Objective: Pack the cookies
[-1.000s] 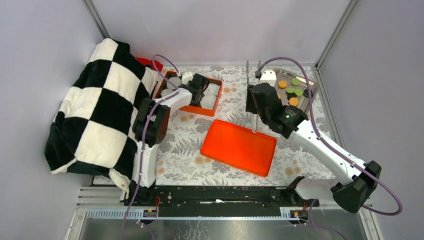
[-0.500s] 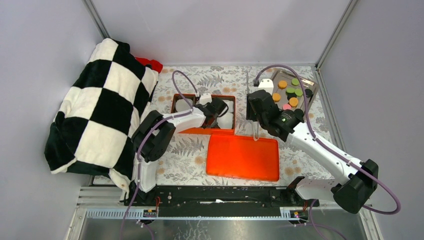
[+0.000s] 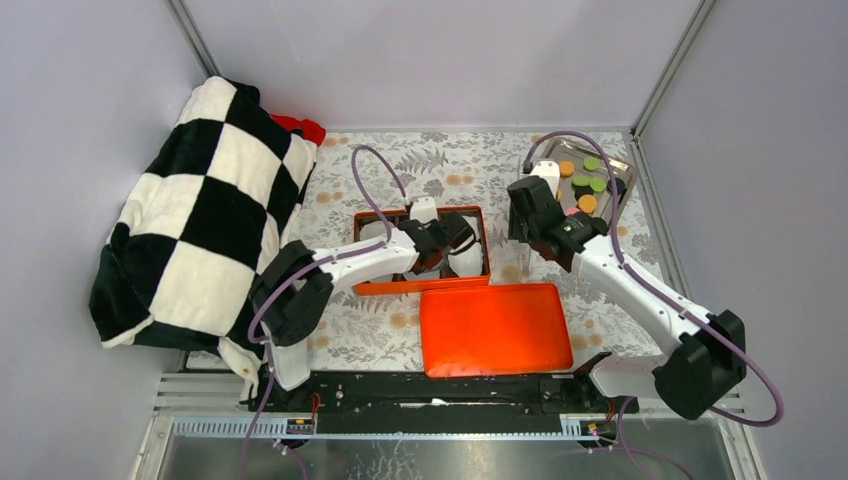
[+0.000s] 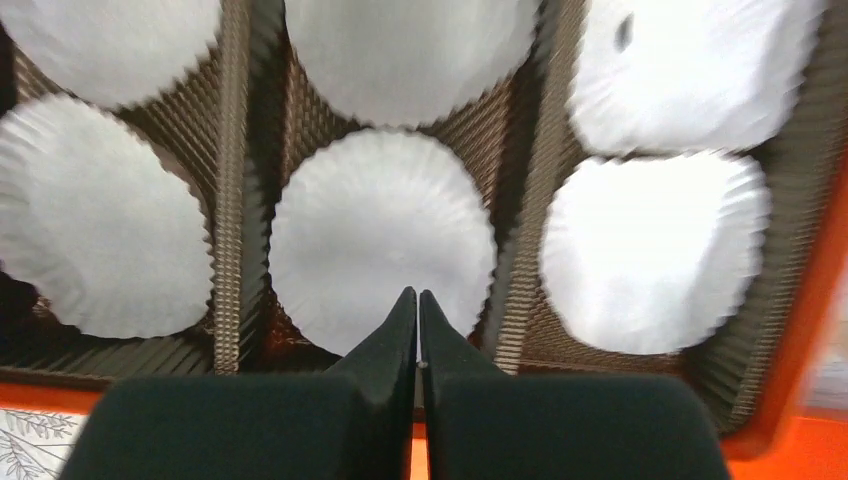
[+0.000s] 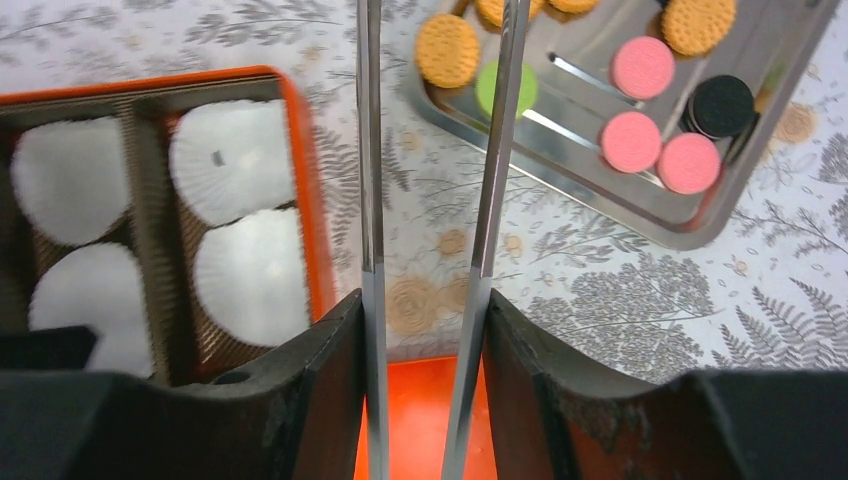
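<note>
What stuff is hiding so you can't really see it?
Top view: the left arm covers much of the orange box, so its paper cups cannot be counted.
Top view: the checkered blanket hides most of a red thing behind it.
Right wrist view: the metal tray is cut off by the top edge, so some cookies may be out of sight.
</note>
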{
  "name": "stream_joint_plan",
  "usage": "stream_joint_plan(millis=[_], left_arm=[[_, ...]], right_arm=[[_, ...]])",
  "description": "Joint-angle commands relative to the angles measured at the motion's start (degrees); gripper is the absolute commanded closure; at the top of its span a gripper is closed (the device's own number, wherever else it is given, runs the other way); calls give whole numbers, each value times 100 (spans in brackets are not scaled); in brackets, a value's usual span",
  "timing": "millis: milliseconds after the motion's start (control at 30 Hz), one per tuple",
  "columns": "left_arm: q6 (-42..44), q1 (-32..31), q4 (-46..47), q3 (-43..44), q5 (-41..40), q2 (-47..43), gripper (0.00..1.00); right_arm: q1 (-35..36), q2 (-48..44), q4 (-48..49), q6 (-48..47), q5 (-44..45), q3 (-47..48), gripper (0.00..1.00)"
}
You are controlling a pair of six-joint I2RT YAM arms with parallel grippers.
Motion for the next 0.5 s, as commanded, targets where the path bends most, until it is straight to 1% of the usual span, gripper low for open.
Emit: stream_joint_plan(millis=[0, 33, 67, 133, 167, 200, 233, 267, 333, 467], left_arm=[[127, 84, -335, 725, -819, -386, 90], [285, 93, -280, 875, -895, -363, 86], [506, 119, -146, 1015, -891, -305, 84], [967, 170, 185, 1391, -731, -108, 83], [1221, 184, 429, 1533, -660, 29, 84], [1437, 187, 644, 1699, -571, 177, 88], [1636, 200, 867, 1904, -440, 378, 95], [1851, 215, 1149, 2102, -194, 681, 100], [2214, 226, 1452, 2609, 267, 1172, 100], [2668, 228, 1737, 3595, 1034, 2146, 100]], right_arm=[[-529, 297, 54, -27, -181, 390, 52], [-600, 375, 40, -46, -184, 430, 52], [-665, 438, 44, -71, -170, 462, 52], [-782, 511, 32, -77, -65, 515, 53], [-846, 521, 32, -73, -25, 546, 53], [-916, 516, -1, -11, 41, 608, 53], [-967, 491, -21, 46, 137, 662, 54], [-986, 427, -59, 94, 269, 730, 55], [-991, 224, -127, 177, 584, 829, 57], [-993, -370, -142, 170, 1160, 882, 57]])
